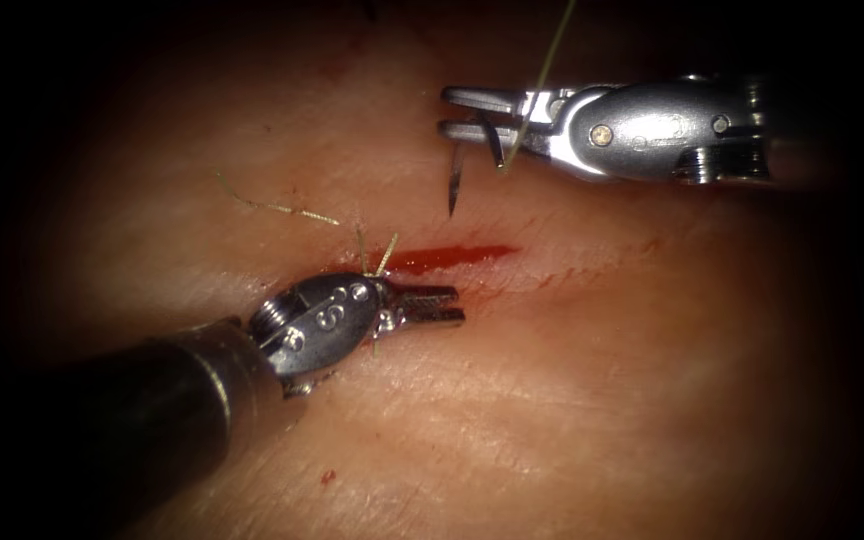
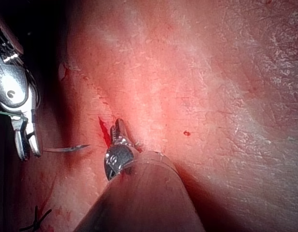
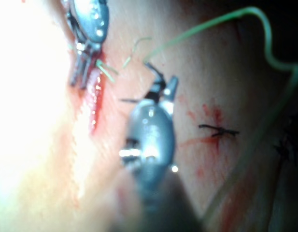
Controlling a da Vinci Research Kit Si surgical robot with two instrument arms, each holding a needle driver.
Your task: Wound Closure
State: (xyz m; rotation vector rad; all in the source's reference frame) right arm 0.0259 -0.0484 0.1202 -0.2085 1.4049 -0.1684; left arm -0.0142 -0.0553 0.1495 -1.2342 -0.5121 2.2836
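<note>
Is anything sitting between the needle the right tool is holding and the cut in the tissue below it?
Nothing visible does. The right tool holds the needle by its curve, tip down and clear of the tissue. Bare tissue lies between the tip and the cut. The left tool rests beyond the cut, with short thread ends at the cut's left end.

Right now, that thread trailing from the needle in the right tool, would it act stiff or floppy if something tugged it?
Probably floppy: the thread sags in loose curves behind the needle, which the right tool holds clear of the tissue. Likely light, since it hangs in air unsupported. The short ends by the cut, near the left tool, keep kinks, so it may hold some bend.
</note>
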